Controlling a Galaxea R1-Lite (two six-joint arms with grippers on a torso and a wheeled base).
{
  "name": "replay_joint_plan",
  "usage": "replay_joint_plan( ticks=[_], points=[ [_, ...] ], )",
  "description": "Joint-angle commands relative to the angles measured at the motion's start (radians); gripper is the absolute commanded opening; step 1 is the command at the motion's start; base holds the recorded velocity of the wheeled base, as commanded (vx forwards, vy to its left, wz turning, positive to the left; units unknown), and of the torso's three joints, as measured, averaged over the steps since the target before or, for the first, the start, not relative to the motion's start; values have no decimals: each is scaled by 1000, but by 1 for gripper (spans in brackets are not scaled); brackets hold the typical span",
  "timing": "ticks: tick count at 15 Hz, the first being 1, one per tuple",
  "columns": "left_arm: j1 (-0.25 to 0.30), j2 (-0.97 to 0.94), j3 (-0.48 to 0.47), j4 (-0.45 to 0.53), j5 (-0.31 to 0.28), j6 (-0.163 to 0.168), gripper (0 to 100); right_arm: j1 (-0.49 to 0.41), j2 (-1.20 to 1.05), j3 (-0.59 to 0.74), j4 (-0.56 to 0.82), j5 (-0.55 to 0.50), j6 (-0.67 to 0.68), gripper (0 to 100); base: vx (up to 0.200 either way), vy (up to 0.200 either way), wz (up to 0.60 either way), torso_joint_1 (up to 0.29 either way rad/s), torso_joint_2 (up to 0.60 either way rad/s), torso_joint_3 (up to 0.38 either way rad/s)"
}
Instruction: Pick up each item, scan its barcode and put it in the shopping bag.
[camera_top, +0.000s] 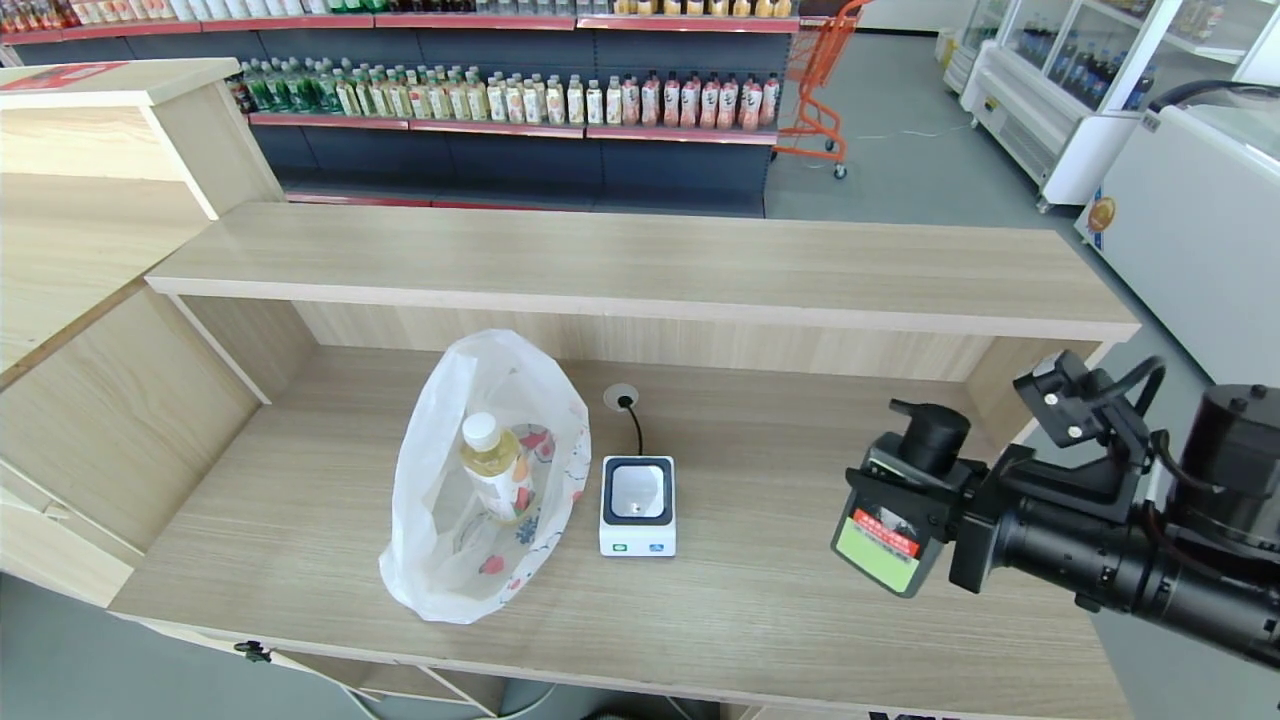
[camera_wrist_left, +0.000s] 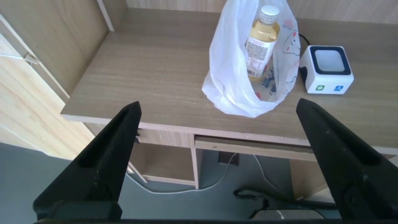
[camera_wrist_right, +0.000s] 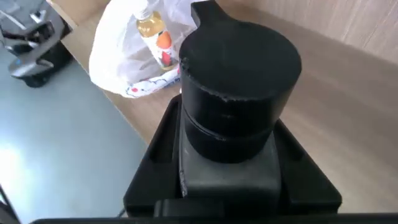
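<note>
Container (camera_top: 880, 545) with black cap pinched in my right gripper (camera_top: 915, 495), over the right part of the counter (camera_top: 800, 620), well apart from the scanner (camera_top: 637, 505).
Long axis near upright and a bit tilted, cap end up and toward the far side, green-and-red label facing the head camera. My left gripper (camera_wrist_left: 217, 155) hangs off the counter's near edge, jaws spread wide with nothing between them. Shopping bag (camera_top: 440, 500) sits on the counter just left of the scanner, mouth open, with a tea bottle (camera_top: 493, 465) inside, cap pointing to the far side. Scanner window faces up.
</note>
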Motion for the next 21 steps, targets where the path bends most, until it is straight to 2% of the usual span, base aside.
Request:
replay_joint_plan(
  ticks=[1,4,6,10,15,21],
  points=[
    [0,0,0,0,0,0,100,6,108,-42,5,-17,139,0,0,0,0,0,0,0],
    [0,0,0,0,0,0,100,60,286,-174,11,-98,365,0,0,0,0,0,0,0],
    [0,1,0,0,0,0,100,100,406,-280,14,-135,426,0,0,0,0,0,0,0],
    [0,1,0,0,2,0,100,158,585,-437,12,-175,428,0,0,0,0,0,0,0],
    [0,1,0,0,2,0,100,162,734,-607,17,-179,426,0,0,0,0,0,0,0],
    [0,0,0,0,2,0,100,166,823,-791,87,-181,422,0,0,0,0,0,0,0]
  ],
)
